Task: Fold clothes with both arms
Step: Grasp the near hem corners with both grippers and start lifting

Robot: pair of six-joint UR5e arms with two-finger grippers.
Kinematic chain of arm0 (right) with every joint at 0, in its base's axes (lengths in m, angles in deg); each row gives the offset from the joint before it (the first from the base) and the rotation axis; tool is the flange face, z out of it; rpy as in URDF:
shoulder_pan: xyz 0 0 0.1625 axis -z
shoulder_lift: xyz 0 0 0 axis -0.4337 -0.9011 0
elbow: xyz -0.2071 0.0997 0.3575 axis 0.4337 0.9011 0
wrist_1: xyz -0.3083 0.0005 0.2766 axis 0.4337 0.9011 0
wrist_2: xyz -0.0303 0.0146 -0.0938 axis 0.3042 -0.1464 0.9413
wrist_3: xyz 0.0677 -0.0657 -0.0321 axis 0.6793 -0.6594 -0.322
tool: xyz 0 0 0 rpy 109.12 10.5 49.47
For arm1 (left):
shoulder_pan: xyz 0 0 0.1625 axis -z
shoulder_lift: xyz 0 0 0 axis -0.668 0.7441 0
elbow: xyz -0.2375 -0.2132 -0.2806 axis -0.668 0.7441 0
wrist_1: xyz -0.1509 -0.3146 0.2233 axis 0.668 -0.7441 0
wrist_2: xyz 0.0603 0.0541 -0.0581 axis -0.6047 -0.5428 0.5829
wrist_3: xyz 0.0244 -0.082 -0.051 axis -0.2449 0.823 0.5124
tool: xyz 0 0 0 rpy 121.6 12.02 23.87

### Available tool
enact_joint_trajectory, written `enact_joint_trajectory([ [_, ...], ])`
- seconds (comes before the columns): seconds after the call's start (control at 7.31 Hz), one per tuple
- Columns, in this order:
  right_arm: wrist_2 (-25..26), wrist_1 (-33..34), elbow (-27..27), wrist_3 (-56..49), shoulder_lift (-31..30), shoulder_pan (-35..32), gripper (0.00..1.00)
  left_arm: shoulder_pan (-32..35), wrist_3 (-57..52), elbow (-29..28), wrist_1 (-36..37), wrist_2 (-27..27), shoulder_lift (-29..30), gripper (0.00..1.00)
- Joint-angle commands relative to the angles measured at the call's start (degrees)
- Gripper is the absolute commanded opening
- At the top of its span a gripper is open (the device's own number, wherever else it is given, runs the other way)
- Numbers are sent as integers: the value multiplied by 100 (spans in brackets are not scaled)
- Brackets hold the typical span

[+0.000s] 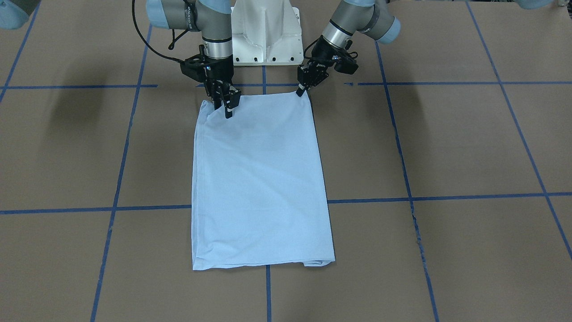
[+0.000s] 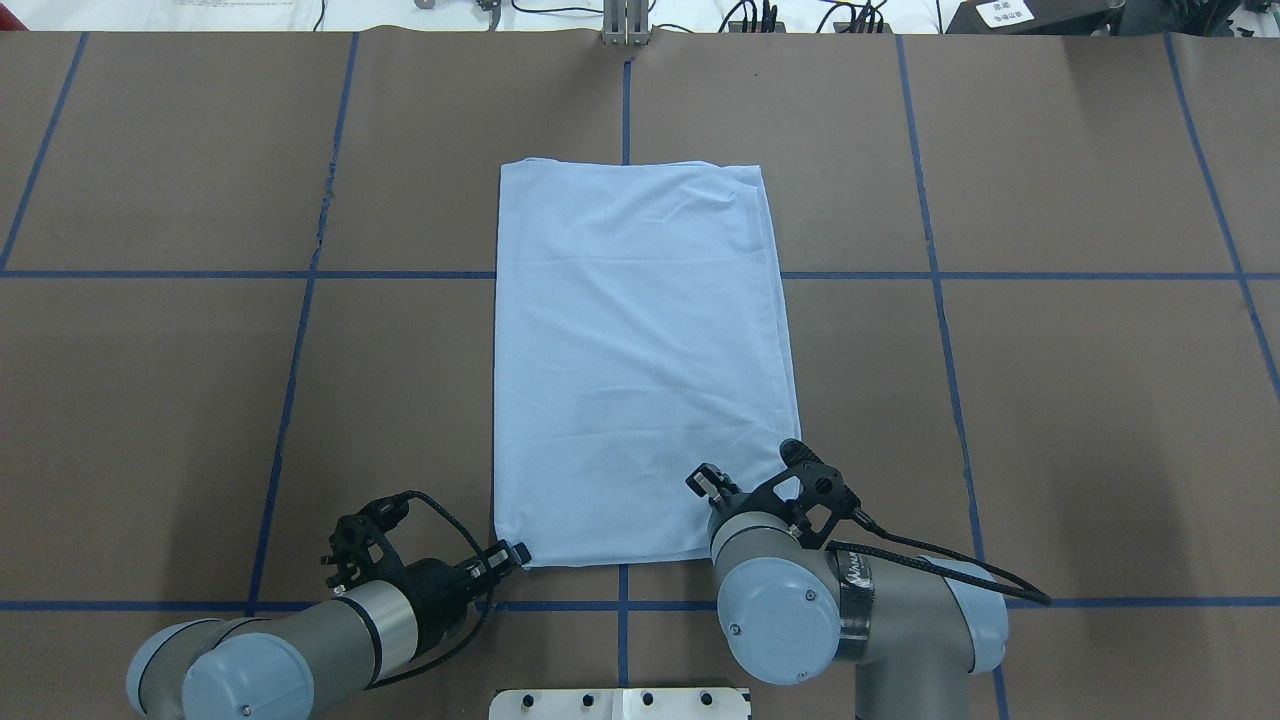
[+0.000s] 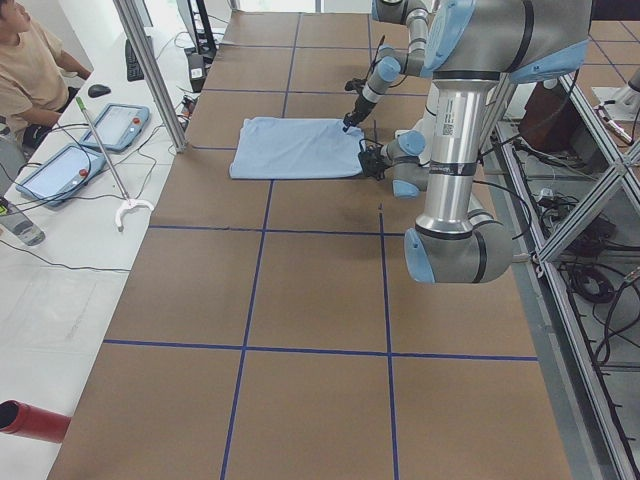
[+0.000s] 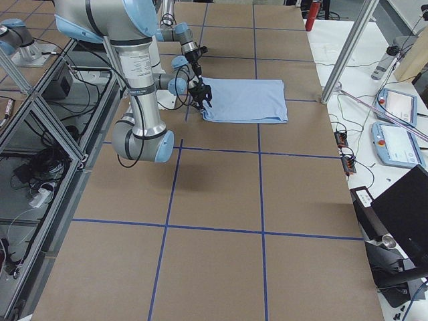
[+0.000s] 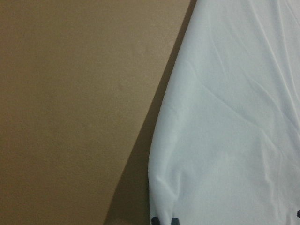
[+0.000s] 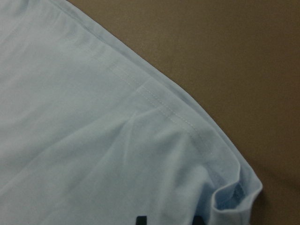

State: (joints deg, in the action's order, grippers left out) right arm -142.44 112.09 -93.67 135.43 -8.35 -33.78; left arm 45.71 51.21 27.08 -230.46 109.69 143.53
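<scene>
The light blue T-shirt [image 1: 261,179] lies flat on the brown table as a long folded rectangle [image 2: 640,350]. Its print and collar are hidden. My left gripper [image 1: 300,92] is at the shirt's near corner on my left [image 2: 515,553]. In the left wrist view its fingertips [image 5: 155,220] sit close together on the cloth edge [image 5: 225,117]. My right gripper [image 1: 225,108] stands on the other near corner, which is slightly bunched [image 6: 234,197]. Its fingertips [image 6: 140,220] are apart with cloth between them. From overhead, that gripper is in plain view.
The white pedestal base [image 1: 266,36] stands just behind the shirt's near edge. Blue tape lines [image 1: 263,80] grid the table. A seated person [image 3: 25,60], tablets [image 3: 120,125] and a metal post [image 3: 150,70] are at the far side of the table.
</scene>
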Motion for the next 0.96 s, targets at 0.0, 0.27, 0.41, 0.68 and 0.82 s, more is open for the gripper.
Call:
enact_joint_trajectory([
  [0.0,0,-4,26,23,23,-9,13,-10,-9,9,0,7,0,0],
  [0.27,0,-4,-18,23,50,-36,0,-1,-9,18,-9,7,0,0],
  [0.41,9,-12,-96,23,50,-44,0,7,-52,61,-9,7,0,0],
  [0.68,18,58,-560,14,24,-71,0,69,-184,603,122,172,-78,0],
  [0.82,35,67,-833,14,-20,-88,0,121,-289,1311,619,339,-201,0],
])
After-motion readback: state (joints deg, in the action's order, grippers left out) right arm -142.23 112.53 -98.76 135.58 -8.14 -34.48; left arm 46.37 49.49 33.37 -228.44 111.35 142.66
